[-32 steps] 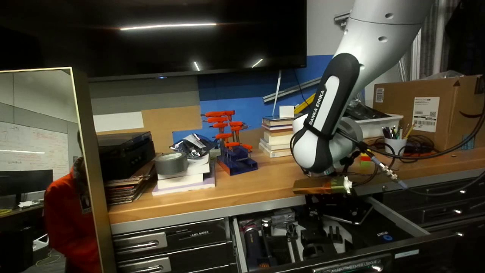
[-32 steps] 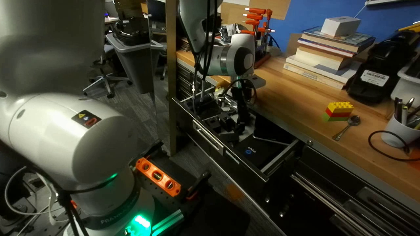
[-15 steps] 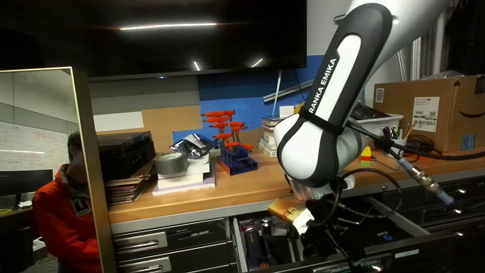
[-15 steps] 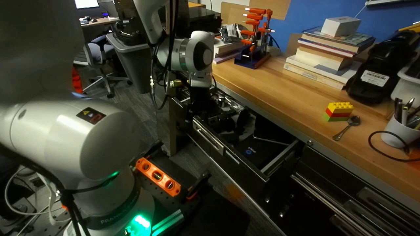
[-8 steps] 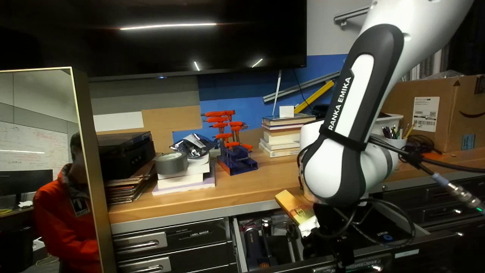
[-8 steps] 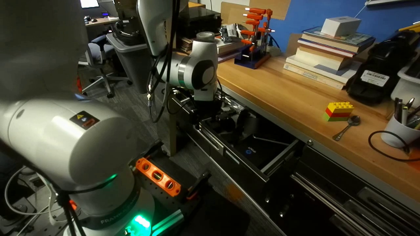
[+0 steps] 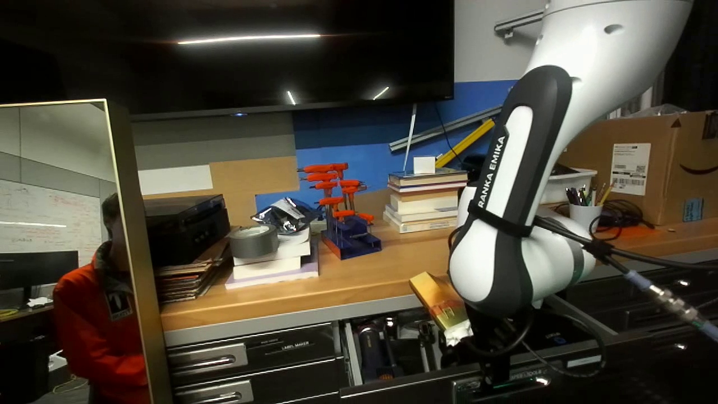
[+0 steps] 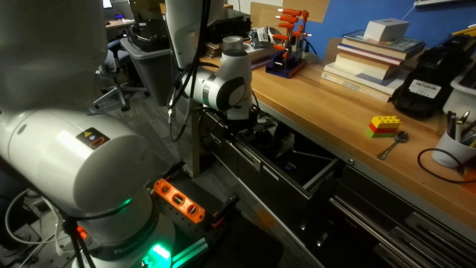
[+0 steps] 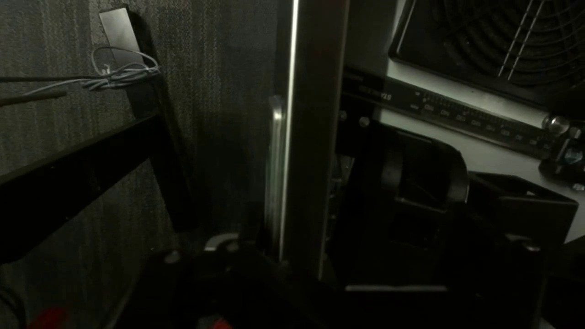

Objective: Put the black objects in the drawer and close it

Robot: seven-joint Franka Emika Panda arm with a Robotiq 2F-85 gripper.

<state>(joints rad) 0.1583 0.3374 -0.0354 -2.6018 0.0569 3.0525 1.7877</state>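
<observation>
1. The drawer (image 8: 286,185) stands open, right of and below the middle of the frame in an exterior view.
2. In it, at the lower right of my wrist view, lie a chunky black piece (image 9: 425,194) with a rounded top and, just beside it, a boxy black piece (image 9: 530,210).
3. A ruler (image 9: 466,116) lies above both in that frame.
4. My fingers (image 7: 498,365) are at the drawer's front, near its handle (image 8: 251,159), low and right of the middle of the frame in an exterior view. They are open, but show too dark for me to tell whether they touch it.
5. My arm (image 7: 499,247) comes down to them from the upper right.
6. The table (image 8: 316,96) above the drawer carries toy bricks (image 8: 385,128) and a spoon (image 8: 392,145) at the right of the frame in an exterior view, with books (image 8: 372,63) stacked at the upper right.
7. Red-handled tools (image 7: 325,168) stand in a rack (image 7: 350,241) near the middle of the frame in an exterior view; a roll of tape (image 7: 253,243) sits left of them.
</observation>
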